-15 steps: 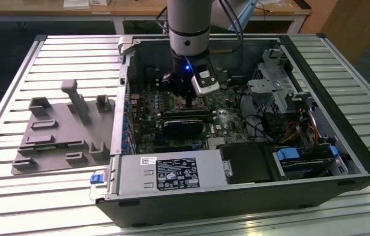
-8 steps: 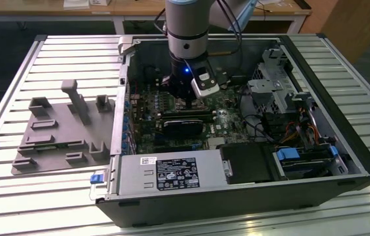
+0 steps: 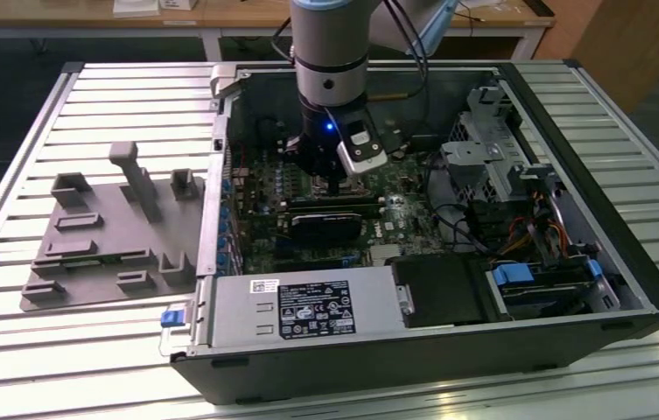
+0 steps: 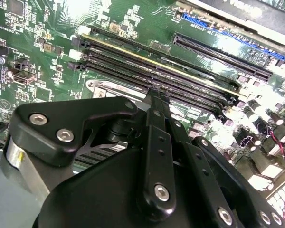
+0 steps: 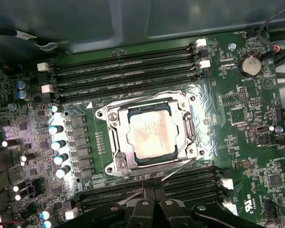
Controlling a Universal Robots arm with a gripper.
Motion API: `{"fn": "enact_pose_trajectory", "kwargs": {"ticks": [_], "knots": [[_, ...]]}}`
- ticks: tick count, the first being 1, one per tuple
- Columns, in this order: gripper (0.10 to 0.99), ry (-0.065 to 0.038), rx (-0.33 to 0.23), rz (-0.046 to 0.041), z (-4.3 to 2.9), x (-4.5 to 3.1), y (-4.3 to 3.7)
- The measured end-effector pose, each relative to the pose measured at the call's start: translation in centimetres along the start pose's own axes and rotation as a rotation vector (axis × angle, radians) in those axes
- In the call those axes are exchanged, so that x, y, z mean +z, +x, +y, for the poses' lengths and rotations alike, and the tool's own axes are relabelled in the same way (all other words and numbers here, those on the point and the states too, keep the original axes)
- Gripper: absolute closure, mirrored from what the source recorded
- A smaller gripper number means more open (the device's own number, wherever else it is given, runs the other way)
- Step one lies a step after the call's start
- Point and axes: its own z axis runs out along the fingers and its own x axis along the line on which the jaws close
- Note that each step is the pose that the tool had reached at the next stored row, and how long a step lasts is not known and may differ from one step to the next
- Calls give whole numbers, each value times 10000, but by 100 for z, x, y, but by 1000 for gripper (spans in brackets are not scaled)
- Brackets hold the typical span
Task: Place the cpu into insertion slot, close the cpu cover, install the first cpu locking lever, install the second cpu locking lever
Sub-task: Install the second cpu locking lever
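Silver cpu cover [image 5: 115,142] is lying shut over the cpu [image 5: 149,135] in the first wrist view. The gripper [image 4: 157,93] is showing pinched-together, empty fingertips in the second wrist view.

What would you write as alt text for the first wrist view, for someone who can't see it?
A cpu sits in the insertion slot of a green circuit board, with the silver cpu cover closed around it. Long black memory slots run on two sides of the socket, and the black gripper is at the frame's edge, fingertips together.

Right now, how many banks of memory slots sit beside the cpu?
2: one bank between the cpu and the case wall, the other opposite, next to the gripper, which hides part of it.
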Motion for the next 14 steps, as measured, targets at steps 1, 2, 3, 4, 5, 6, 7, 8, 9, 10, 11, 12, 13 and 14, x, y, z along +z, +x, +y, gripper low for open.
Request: {"fn": "enact_pose_trajectory", "kwargs": {"ticks": [1, 2, 3, 4, 5, 6, 7, 8, 9, 10, 11, 12, 13, 14], "knots": [[984, -4, 0, 1, 0, 1, 0], [984, -48, 3, 8, -2, 4, 0], [984, -138, 11, 26, -6, 7, 1], [984, -241, 19, 41, -12, 9, 1], [984, -343, 26, 53, -18, 13, 2], [984, -426, 33, 62, -27, 15, 3], [984, -509, 39, 71, -36, 18, 4], [984, -604, 46, 81, -46, 20, 4], [984, -698, 53, 93, -59, 22, 5], [984, -775, 59, 105, -74, 23, 4], [984, -836, 63, 115, -91, 23, 2], [984, -895, 68, 125, -107, 24, 1], [984, -952, 73, 135, -123, 24, -1], [984, -1010, 77, 146, -138, 23, -2]]}}
